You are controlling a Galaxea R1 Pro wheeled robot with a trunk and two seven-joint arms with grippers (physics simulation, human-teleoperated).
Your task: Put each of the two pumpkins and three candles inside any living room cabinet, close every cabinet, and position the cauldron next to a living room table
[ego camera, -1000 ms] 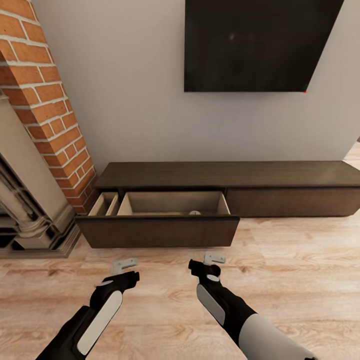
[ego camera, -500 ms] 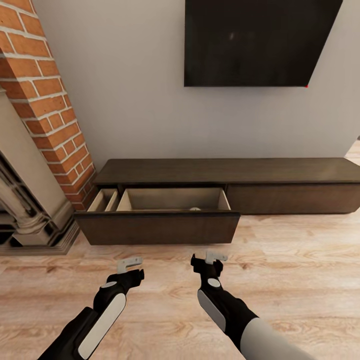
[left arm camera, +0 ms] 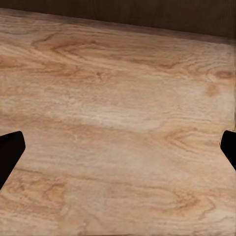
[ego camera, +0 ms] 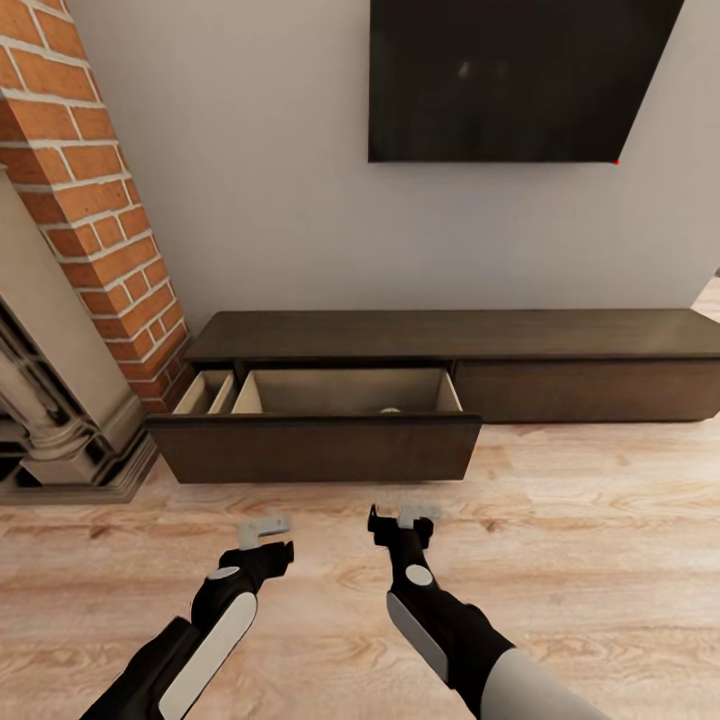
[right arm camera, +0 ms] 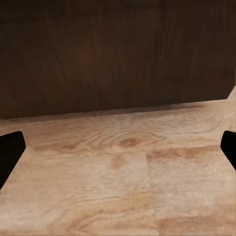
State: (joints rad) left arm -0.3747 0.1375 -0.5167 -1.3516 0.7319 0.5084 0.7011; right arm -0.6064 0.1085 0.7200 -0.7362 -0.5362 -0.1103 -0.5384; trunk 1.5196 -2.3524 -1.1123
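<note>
The long low dark-brown cabinet (ego camera: 560, 336) stands against the white wall, and its left drawer (ego camera: 320, 450) is pulled out, showing a pale beige inside. A small pale rounded thing (ego camera: 390, 409) peeks over the drawer front; I cannot tell what it is. My left gripper (ego camera: 262, 527) and right gripper (ego camera: 405, 515) hover over the wood floor just in front of that drawer, both open and empty. Between the spread fingers of the right gripper (right arm camera: 118, 152), the right wrist view looks at the dark drawer front (right arm camera: 118, 54). The left gripper (left arm camera: 118, 152) faces the floor. Pumpkins, cauldron and table are out of view.
A brick column (ego camera: 90, 190) and a stone fireplace surround (ego camera: 50, 400) stand at the left, close to the drawer's left end. A dark TV panel (ego camera: 500, 80) hangs on the wall above the cabinet. Wood floor (ego camera: 600, 540) stretches to the right.
The whole view has shifted a little, with the cabinet slightly higher in the picture, so the camera moved. My right gripper has swung slightly left. The drawer stays open.
</note>
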